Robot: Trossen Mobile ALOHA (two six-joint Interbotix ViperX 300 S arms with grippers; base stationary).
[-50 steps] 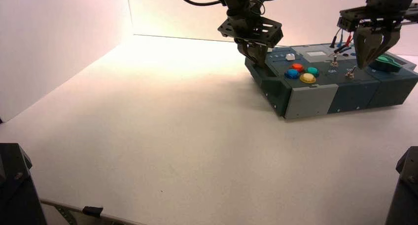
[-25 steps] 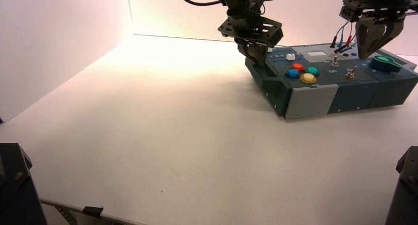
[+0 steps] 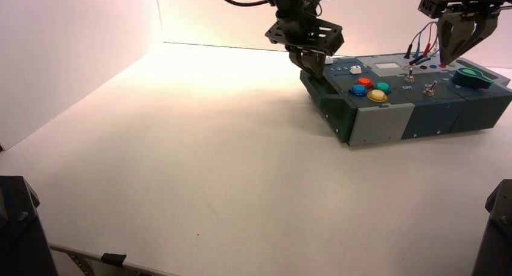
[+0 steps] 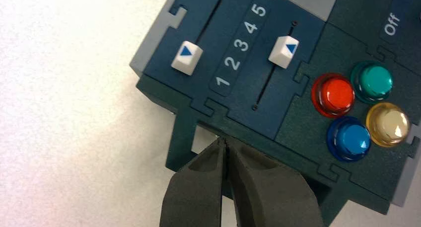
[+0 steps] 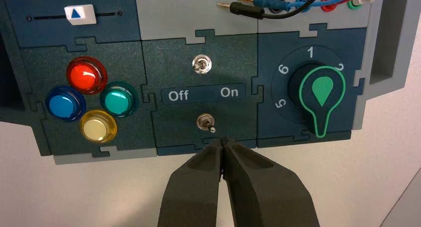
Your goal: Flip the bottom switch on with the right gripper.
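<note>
Right gripper [image 5: 223,140], pinched closed on nothing, hangs above box [image 3: 377,122]; bottom switch [image 5: 206,122], silvery toggle near box's near edge, leans On side. Looks done; careless sideways sweep could knock lever back. Left gripper [image 3: 314,70] idles, box's left end.

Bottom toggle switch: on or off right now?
On: in the right wrist view, the bottom switch's lever leans toward the "On" lettering's side.

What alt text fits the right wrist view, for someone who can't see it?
The right gripper, fingertips together, points at a panel where the bottom switch leans toward the On side, beside four coloured buttons and a green-marked knob.
</note>
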